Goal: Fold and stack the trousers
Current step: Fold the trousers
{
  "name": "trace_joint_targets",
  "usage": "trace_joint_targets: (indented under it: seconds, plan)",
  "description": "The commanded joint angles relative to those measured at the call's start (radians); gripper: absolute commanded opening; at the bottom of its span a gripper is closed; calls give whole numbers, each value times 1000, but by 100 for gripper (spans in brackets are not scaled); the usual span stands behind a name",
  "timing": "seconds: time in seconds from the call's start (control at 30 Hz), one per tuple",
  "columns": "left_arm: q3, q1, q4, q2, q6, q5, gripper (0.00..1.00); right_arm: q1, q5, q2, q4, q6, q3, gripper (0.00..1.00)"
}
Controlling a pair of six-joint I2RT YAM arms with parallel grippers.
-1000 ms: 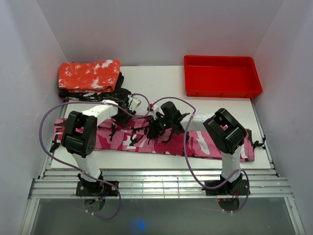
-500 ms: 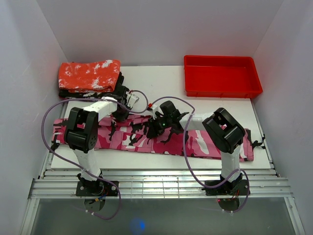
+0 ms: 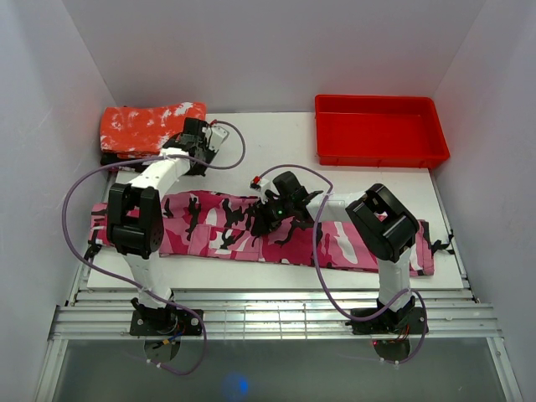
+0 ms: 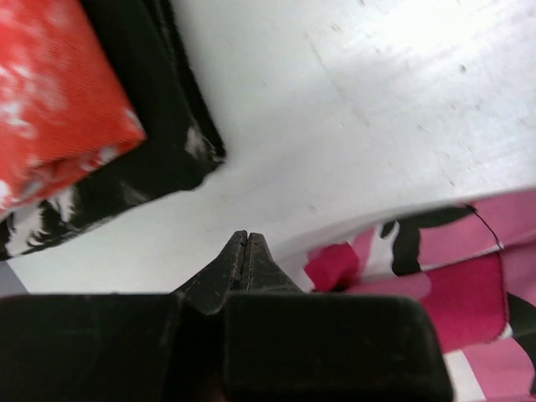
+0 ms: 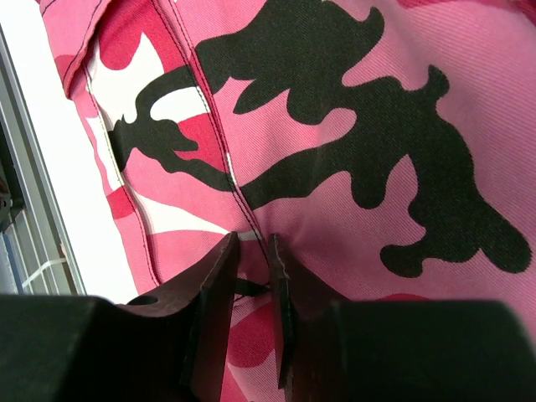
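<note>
Far left, the folded red cloth (image 3: 151, 127) tops a stack. Just beside it, the left gripper (image 4: 244, 243) hangs over the bare bench (image 3: 276, 142), jaws shut and empty. The trousers (image 3: 335, 243) lie full length along the near bench, folded lengthwise. At mid-length the right gripper (image 5: 251, 243) has its jaws narrowed on a seam; the first fold looks already made and the stacking is all left.

The left gripper (image 4: 245, 243) has pulled away from the trousers (image 4: 469, 276) toward the red cloth (image 4: 50, 109), jaws now closed.

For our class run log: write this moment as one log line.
left gripper: shut, empty, near red cloth | right gripper: pinching trousers | trousers: laid out long
</note>
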Motion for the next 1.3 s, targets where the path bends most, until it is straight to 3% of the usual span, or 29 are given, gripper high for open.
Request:
trace_joint_targets:
  seconds: [0.0, 0.13, 0.2, 0.23, 0.27, 0.3, 0.4, 0.7, 0.93, 1.03, 1.13, 1.27]
  plan:
    - [46, 18, 79, 28, 32, -20, 0, 13, 178, 141, -282, -69, -81, 29]
    - [99, 49, 81, 83, 45, 18, 0, 13, 175, 139, -286, -74, -81, 28]
    - [144, 50, -20, 86, 47, 155, 0, 13, 173, 135, -285, -74, -81, 28]
    - [153, 50, -68, 88, 50, 196, 7, 13, 173, 135, -285, -72, -78, 28]
    - [153, 47, -99, 77, 48, 221, 24, 13, 173, 138, -285, -72, -76, 28]
    - [144, 46, -143, 70, 47, 247, 31, 13, 176, 141, -285, -74, -73, 28]
    - [63, 34, -171, 7, 47, 256, 40, 13, 172, 148, -288, -74, -67, 28]
    - [-218, -40, -150, -91, 19, 166, 45, 13, 173, 148, -291, -75, -65, 29]
    - [-305, -48, -35, -116, 2, -72, 59, 15, 173, 159, -291, -75, -64, 29]
    - [-293, -48, 2, -101, 7, -113, 59, 13, 178, 161, -292, -75, -64, 29]
    - [-273, -43, 13, -53, 15, -138, 51, 13, 187, 161, -296, -80, -67, 28]
    - [-241, -37, 21, -12, 27, -130, 24, 13, 193, 161, -299, -82, -70, 28]
